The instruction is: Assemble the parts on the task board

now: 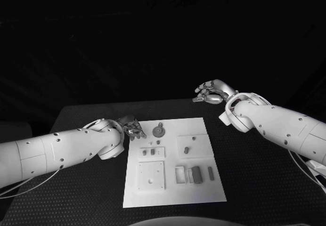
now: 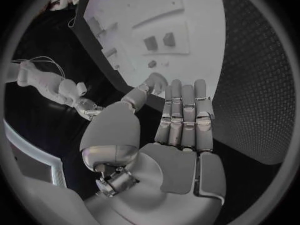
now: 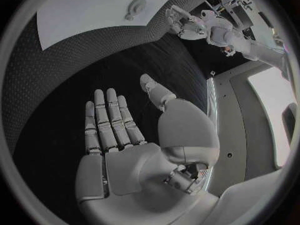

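Loose parts (image 1: 195, 174) lie on the task board (image 1: 174, 200), mid-tabletop; assembly looks barely begun; left robot hand (image 1: 131, 128) hovers at its edge, fingers straight, empty; right robot hand (image 1: 210, 92) likewise empty, well apart.

A white task board (image 1: 178, 188) lies in the middle of the black table (image 1: 81, 197); small grey parts (image 1: 197, 173) lie on it, with a round part (image 1: 158, 130) near its far edge; the left hand (image 1: 132, 128) hovers at the board's far left corner, fingers apart, holding nothing; the right hand (image 1: 212, 92) is raised beyond the board's far right corner, well clear of it, fingers curled loosely.
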Robot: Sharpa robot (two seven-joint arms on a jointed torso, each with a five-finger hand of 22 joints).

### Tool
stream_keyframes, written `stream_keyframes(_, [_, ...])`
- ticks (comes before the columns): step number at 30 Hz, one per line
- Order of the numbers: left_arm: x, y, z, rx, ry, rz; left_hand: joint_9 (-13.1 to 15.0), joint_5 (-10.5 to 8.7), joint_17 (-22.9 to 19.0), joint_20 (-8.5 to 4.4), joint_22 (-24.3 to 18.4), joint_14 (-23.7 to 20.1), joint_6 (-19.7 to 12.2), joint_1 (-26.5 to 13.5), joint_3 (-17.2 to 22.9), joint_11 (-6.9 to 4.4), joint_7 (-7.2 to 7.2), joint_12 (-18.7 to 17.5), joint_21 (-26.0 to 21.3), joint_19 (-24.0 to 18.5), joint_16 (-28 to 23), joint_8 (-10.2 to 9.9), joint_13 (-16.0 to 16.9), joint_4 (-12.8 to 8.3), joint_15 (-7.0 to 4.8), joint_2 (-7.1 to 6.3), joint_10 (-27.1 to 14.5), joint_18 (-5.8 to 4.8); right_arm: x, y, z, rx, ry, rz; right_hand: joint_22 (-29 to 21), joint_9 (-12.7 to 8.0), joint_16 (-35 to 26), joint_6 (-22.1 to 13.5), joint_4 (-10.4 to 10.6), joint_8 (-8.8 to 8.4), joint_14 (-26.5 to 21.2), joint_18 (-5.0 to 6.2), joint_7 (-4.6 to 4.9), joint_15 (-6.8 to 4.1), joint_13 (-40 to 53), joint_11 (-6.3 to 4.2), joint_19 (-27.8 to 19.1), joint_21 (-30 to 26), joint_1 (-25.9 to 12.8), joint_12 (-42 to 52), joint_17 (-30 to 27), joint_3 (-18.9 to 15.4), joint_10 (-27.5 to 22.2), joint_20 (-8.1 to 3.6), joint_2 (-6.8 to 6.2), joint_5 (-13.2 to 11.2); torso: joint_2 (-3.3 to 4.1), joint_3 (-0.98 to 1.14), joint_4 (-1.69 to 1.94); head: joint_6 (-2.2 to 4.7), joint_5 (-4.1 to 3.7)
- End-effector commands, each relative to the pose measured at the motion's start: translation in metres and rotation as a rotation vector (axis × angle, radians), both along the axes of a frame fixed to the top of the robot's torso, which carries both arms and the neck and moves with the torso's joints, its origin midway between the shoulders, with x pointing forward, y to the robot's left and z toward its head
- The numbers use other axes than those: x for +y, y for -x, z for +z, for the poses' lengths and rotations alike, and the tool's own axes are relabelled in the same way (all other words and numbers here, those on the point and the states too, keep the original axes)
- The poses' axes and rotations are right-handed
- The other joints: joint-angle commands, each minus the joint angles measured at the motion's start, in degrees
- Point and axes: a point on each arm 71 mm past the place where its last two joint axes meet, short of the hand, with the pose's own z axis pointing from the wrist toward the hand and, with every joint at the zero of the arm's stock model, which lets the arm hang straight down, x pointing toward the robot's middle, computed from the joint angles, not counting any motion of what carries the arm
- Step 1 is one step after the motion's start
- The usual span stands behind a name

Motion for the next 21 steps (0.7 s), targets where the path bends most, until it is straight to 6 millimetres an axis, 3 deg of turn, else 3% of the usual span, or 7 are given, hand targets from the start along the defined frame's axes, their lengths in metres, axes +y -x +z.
stream_keyframes(1, [-0.016, -0.007, 0.011, -0.149, 0.113, -0.101, -0.6, -0.1, -0.7, 1.18, -0.8, 0.1, -0.3, 4.3, 1.6, 0.68, 0.14, -2.6, -1.4, -0.2, -2.0, -0.4, -2.2, -0.2, 1.2, -0.3, 0.6, -0.34, 0.001, 0.0, 0.0, 0.001, -0.001, 0.013, 0.1, -0.1, -0.2, -0.4, 0.3, 0.38, 0.0, -1.0, 2.51, 0.21, -0.1, 0.25, 0.0, -0.4, -0.7, 0.1, 0.1, 0.0, 0.1, -0.16, 0.03, -0.2, 0.04, 0.01, -0.01, 0.27, -0.07])
stream_keyframes(4, [-0.027, -0.011, 0.012, -0.208, 0.073, -0.18, -1.3, -0.18, -0.7, 1.46, -1.1, 0.3, 0.0, 6.7, 1.2, 1.05, -0.06, -4.8, -2.1, 0.1, -2.9, -1.1, -4.0, -0.3, 1.43, -0.75, 1.1, -0.19, 0.002, 0.0, -0.001, 0.001, -0.002, 0.014, 0.1, -0.1, -0.2, -0.4, 0.3, 0.38, 0.0, -1.0, 2.5, 0.21, -0.1, 0.25, 0.0, -0.4, -0.7, 0.1, 0.1, 0.0, 0.1, -0.16, 0.04, -0.2, 0.05, 0.0, -0.02, 0.37, -0.14])
stream_keyframes(7, [-0.039, -0.012, 0.008, -0.25, 0.03, -0.254, -2.5, -0.34, -0.5, 1.54, -1.3, 0.7, -1.7, 8.2, 0.5, 1.71, -0.7, -7.4, -2.7, 0.5, -3.5, -2.9, -5.7, -0.3, 1.46, -1.76, 0.9, -0.03, 0.003, 0.0, -0.001, 0.001, -0.002, 0.015, 0.1, -0.1, -0.2, -0.4, 0.3, 0.39, 0.0, -1.0, 2.5, 0.21, -0.1, 0.25, 0.0, -0.4, -0.7, 0.1, 0.1, 0.0, 0.1, -0.16, 0.06, -0.2, 0.07, -0.05, -0.05, 0.62, -0.21])
stream_keyframes(12, [-0.053, -0.014, -0.003, -0.282, -0.029, -0.336, -3.0, -0.38, -0.3, 1.65, -1.5, 1.0, 0.2, 9.1, 0.0, 2.47, -0.1, -10.9, -3.5, 0.9, -4.2, -2.7, -7.8, -0.3, 1.58, -2.55, 1.0, 0.01, 0.003, 0.0, -0.001, 0.002, -0.002, 0.015, 0.1, -0.1, -0.2, -0.4, 0.3, 0.4, 0.0, -0.99, 2.5, 0.21, -0.1, 0.25, 0.0, -0.4, -0.6, 0.1, 0.1, 0.0, 0.1, -0.17, 0.08, -0.2, 0.05, -0.05, -0.06, 0.84, -0.23])
stream_keyframes(21, [-0.063, -0.013, -0.017, -0.275, -0.092, -0.422, -3.9, -0.39, 0.2, 1.67, -1.4, 1.5, -0.3, 9.4, -0.6, 3.18, 0.16, -14.3, -4.0, 1.5, -4.5, -3.7, -10.2, -0.2, 1.63, -3.28, 1.0, 0.13, 0.005, -0.001, -0.002, 0.001, -0.003, 0.015, 0.2, -0.1, -0.3, -0.4, 0.3, 0.4, 0.0, -0.99, 2.5, 0.21, -0.1, 0.25, 0.0, -0.4, -0.6, 0.2, 0.1, 0.0, 0.1, -0.17, 0.09, -0.2, 0.12, -0.01, -0.13, 0.93, -0.32])
